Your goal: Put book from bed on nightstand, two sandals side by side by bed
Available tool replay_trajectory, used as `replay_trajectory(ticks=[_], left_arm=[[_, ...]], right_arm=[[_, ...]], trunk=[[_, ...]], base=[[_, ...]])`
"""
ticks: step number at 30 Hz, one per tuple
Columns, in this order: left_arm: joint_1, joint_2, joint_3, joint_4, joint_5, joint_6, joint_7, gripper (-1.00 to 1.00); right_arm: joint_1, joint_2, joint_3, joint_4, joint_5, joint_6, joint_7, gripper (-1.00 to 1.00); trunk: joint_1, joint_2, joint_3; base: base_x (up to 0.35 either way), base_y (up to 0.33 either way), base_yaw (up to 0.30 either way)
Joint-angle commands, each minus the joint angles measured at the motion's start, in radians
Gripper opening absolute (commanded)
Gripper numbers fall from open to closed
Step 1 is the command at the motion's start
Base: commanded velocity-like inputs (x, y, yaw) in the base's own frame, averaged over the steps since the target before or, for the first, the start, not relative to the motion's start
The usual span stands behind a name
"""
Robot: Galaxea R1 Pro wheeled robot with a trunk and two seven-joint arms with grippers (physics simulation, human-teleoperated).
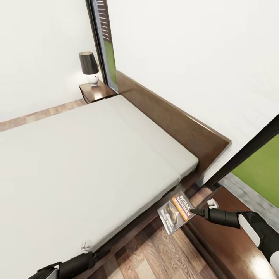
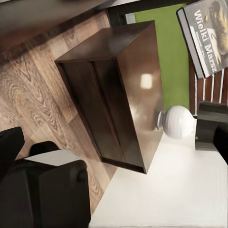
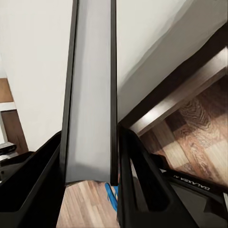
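Head view: the right gripper [image 1: 192, 212] holds the book [image 1: 176, 212] clamped by its edge above the floor beside the bed [image 1: 89, 170], apparently carrying it to the nightstand [image 1: 236, 240] at right. Whether the left gripper [image 1: 86, 245] is parted cannot be told.

My right arm [image 1: 248, 224] is a glossy black tapering sleeve with a white panel along its lower side, narrowing to a slim black tip at my right gripper [image 1: 192, 211]. A small white fitting sits just beside its narrow end. From the right wrist camera my fingers [image 3: 142, 185] are matte black, angular wedges with hollowed sides, and small white lettering, too small to read in full, runs along a black bar behind them. My left arm [image 1: 66, 267] is black too, with a pale patch near its base; in the left wrist view its housing [image 2: 47, 194] is boxy, dark, round-cornered, with a grey-white plate.
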Motion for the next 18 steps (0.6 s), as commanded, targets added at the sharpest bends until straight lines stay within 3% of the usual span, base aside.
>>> replay_trajectory(ticks=[1,18], left_arm=[[-0.001,0.001,-0.007,0.002,0.005,0.005,-0.003,1.00],[-0.001,-0.015,-0.007,0.006,-0.004,-0.012,-0.003,1.00]], right_arm=[[-0.001,-0.001,0.004,0.009,-0.007,0.006,-0.001,-1.00],[-0.001,-0.002,0.002,0.069,-0.005,0.008,0.004,-1.00]], trunk=[[0.000,-0.001,0.001],[0.000,-0.001,0.029]], base=[[0.000,0.000,0.000],[0.000,0.000,0.000]])
